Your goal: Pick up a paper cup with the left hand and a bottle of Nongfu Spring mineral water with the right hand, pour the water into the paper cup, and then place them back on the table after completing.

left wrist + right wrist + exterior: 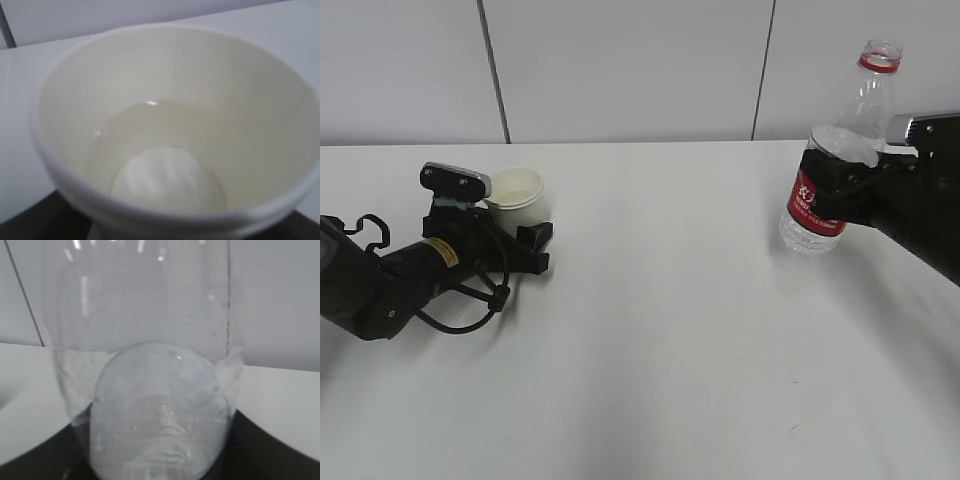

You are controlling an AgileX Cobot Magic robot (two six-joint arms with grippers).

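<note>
The white paper cup stands far left on the table, between the jaws of my left gripper. In the left wrist view the cup fills the frame, with clear water in its bottom and a dark finger at the corner. The left gripper is opening around the cup. My right gripper is shut on the clear Nongfu Spring bottle, which has a red label and no cap. The bottle is nearly upright, its base at or just above the table. Up close the bottle sits between dark fingers.
A pale panelled wall rises behind the table's far edge. The left arm's loose black cables lie on the tabletop beside the cup. The two arms are far apart, with bare white tabletop between them.
</note>
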